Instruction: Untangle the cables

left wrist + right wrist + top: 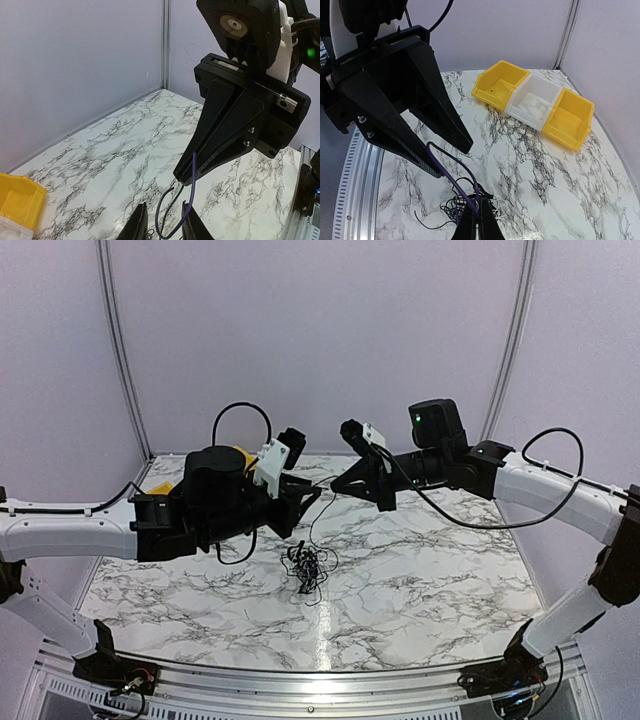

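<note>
The cables lie as a small black clump (308,568) on the marble table (420,570), seen in the right wrist view as a clump (455,206) below the fingers. One purple cable (445,170) rises from it. My right gripper (479,227) is shut on this cable, which loops up between the fingers of the left gripper. In the left wrist view the purple cable (192,192) hangs as a loop between the fingers of my left gripper (165,227), whose jaws stand apart. Both grippers, the left (316,496) and the right (336,486), meet tip to tip above the clump.
A row of bins stands at the back left: a yellow bin (500,84), a white bin (532,102) and a second yellow bin (567,119). The yellow bin (17,200) also shows low in the left wrist view. Walls close the back and sides; a metal rail (320,675) edges the front.
</note>
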Motion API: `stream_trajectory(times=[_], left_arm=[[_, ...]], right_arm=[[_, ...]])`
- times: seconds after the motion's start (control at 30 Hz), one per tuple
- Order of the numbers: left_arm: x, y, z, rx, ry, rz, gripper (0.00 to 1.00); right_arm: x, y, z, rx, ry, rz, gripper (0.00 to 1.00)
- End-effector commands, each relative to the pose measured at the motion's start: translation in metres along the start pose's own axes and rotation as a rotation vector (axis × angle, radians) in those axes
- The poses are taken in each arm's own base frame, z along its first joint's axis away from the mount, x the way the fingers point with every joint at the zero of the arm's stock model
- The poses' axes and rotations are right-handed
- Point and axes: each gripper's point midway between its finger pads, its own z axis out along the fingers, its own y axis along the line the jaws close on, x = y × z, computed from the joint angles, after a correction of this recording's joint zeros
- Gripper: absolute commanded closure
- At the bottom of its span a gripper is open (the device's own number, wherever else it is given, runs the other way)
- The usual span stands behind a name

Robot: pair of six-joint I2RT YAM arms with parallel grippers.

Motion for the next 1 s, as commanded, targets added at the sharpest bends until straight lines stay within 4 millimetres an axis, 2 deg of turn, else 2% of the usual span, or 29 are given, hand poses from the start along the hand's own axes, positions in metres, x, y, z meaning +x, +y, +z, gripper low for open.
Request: stream_trajectory(times=[0.0, 0.17, 0.2, 0.27, 0.33, 0.4, 0.47, 0.57, 0.67, 0.73, 0.8, 0.87, 0.97], left_arm=[[-0.019, -0.003, -0.007, 0.018, -0.055, -0.007, 0.76], [-0.026, -0.004, -0.010, 0.021, -0.075, -0.006, 0.94], [-0.029, -0.002, -0.011, 0.012, -0.085, -0.010, 0.96], [-0.042, 0.004, -0.019, -0.019, -0.115, -0.017, 0.99], [-0.060, 0.011, -0.030, -0.047, -0.154, -0.027, 1.00], [-0.086, 0.020, -0.046, -0.082, -0.201, -0.042, 1.00], [-0.114, 0.029, -0.063, -0.121, -0.234, -0.046, 1.00], [-0.144, 0.046, -0.088, -0.202, -0.259, -0.046, 1.00], [-0.167, 0.065, -0.114, -0.293, -0.284, -0.044, 1.00], [-0.173, 0.081, -0.130, -0.375, -0.275, -0.033, 1.00], [-0.170, 0.111, -0.149, -0.551, -0.253, -0.066, 1.00], [-0.161, 0.141, -0.171, -0.735, -0.242, -0.119, 1.00], [-0.144, 0.168, -0.195, -0.872, -0.223, -0.162, 1.00]], right_arm=[[-0.008, 0.006, -0.003, -0.013, -0.025, -0.010, 1.00], [-0.007, 0.006, -0.003, -0.014, -0.021, -0.018, 1.00], [-0.005, 0.007, -0.002, -0.015, -0.016, -0.022, 0.95], [-0.005, 0.004, -0.004, -0.002, -0.003, -0.042, 0.77], [-0.006, 0.002, -0.006, 0.016, 0.005, -0.057, 0.69], [-0.004, 0.001, -0.006, 0.026, 0.007, -0.063, 0.65], [0.000, -0.001, -0.004, 0.027, 0.014, -0.058, 0.63], [0.007, -0.004, 0.000, 0.030, 0.027, -0.054, 0.60], [0.013, -0.006, 0.003, 0.037, 0.041, -0.057, 0.58], [0.015, -0.007, 0.004, 0.041, 0.048, -0.059, 0.58], [0.018, -0.009, 0.005, 0.044, 0.054, -0.061, 0.58], [0.020, -0.009, 0.006, 0.046, 0.058, -0.062, 0.58], [0.022, -0.010, 0.007, 0.047, 0.062, -0.065, 0.58]])
